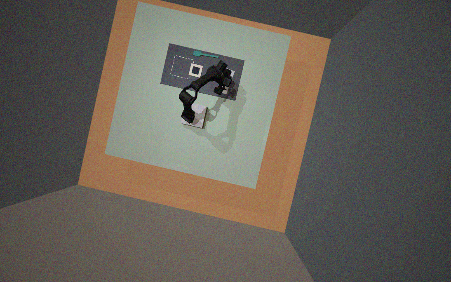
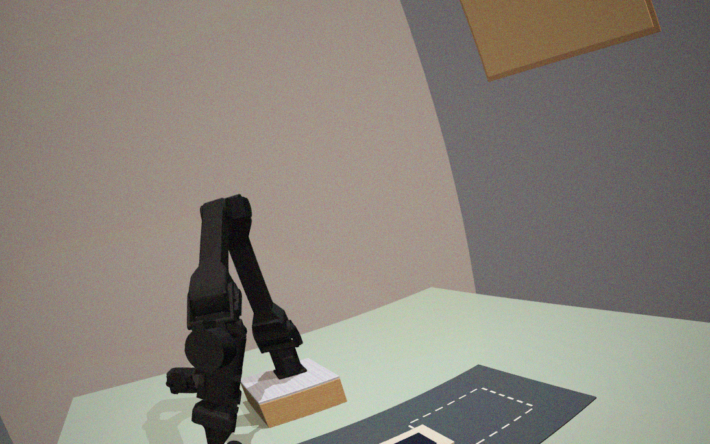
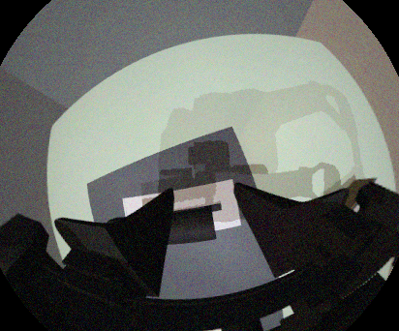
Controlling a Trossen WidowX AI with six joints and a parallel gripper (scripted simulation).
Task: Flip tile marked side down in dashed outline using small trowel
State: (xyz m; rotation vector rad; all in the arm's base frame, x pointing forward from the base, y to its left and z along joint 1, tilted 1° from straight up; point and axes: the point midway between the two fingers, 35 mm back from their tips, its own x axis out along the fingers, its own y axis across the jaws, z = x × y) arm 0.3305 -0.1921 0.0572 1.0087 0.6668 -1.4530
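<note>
The trowel (image 1: 232,72) (image 3: 228,213), a pale flat plate with a black handle, lies at the right end of the dark mat (image 1: 165,75) (image 2: 561,394) (image 3: 206,271). My gripper (image 1: 225,82) (image 3: 203,191) is open above it. In the wrist view the handle shows between the spread fingers, without a visible grip on it. In the exterior view the fingertips are cut off. The cream tile (image 1: 195,70) (image 2: 422,429) lies flat with its dark square mark up. It overlaps the right side of the dashed outline (image 1: 174,56) (image 2: 481,388).
A teal spatula-like tool (image 1: 197,53) lies along the mat's far edge, above the tile in the top view. The arm's base stands on a pale-topped wooden block (image 1: 199,121) (image 2: 307,406) beside the mat. The arm's shadow falls across the mat's right end.
</note>
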